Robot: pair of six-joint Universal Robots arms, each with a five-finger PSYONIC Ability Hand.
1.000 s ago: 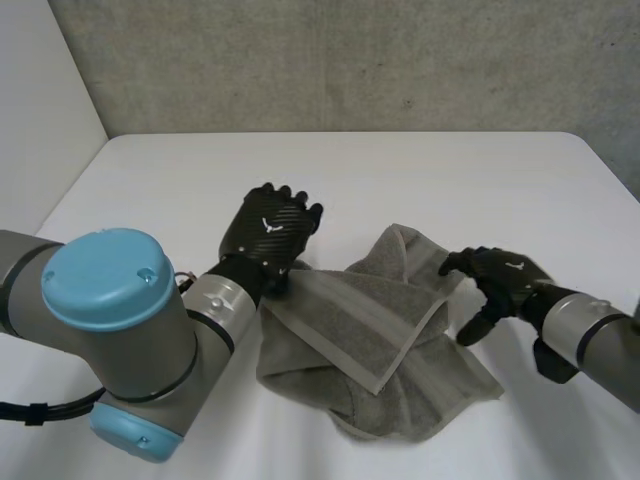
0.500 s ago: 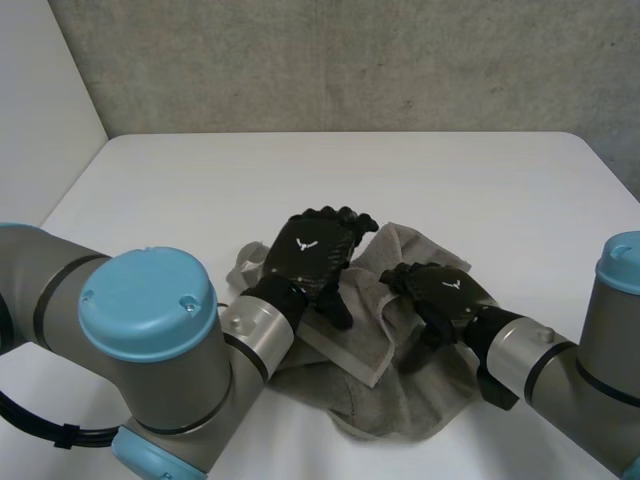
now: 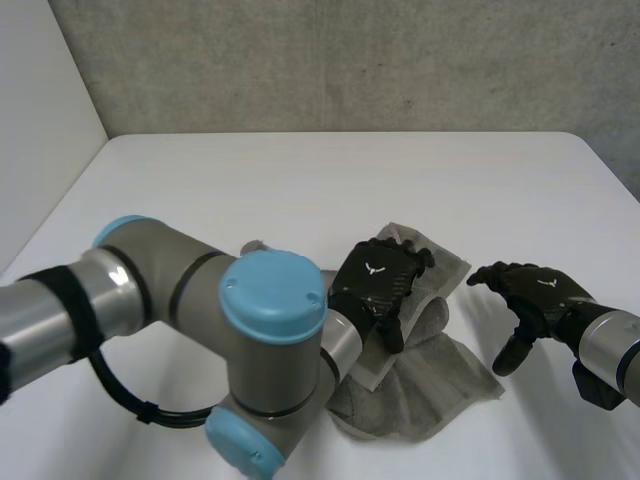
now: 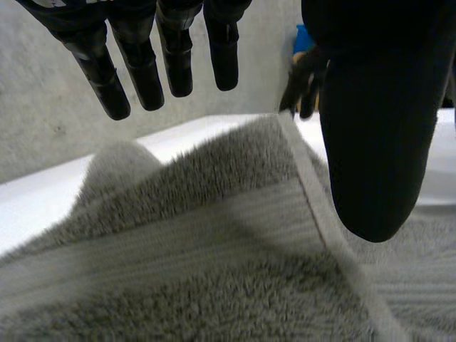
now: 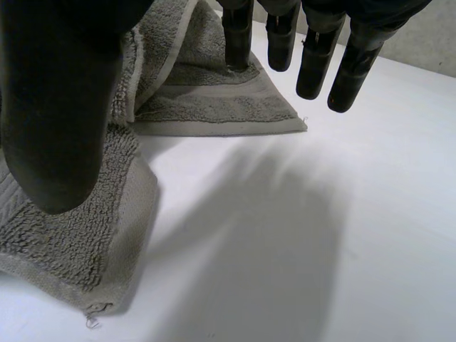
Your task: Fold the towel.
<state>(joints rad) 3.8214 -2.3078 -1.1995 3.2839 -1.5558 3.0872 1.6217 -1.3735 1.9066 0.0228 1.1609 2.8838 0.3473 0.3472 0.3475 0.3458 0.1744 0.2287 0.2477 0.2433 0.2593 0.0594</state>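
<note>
The towel [image 3: 430, 385] lies in a lumpy heap on the white surface [image 3: 300, 180], a bit to the robot's right of the middle. From the head view, the left hand [image 3: 378, 285] sits on top of the towel with its fingers flat and its thumb hanging down. A second ago this hand was at the towel's left edge, so it has slid across to the right. A piece of the towel still sticks out to the left. The right hand [image 3: 535, 290] was on the towel half a second ago. Now it has pulled away and hangs over the bare surface, just beside the towel's right side. In the left wrist view, the left hand's fingers [image 4: 146, 78] are straight and its thumb [image 4: 370, 128] is out to the side. The fuzzy towel [image 4: 214, 235] and its flat hem lie under the palm, and nothing is pinched. In the right wrist view, the right hand's fingers [image 5: 313, 64] are spread wide and hold nothing. A towel corner [image 5: 285, 121] lies near the fingertips, and bare surface [image 5: 285, 235] is under the palm. I think one fold has been laid over, but the towel is still bumpy and not neat, so the job is not done.
</note>
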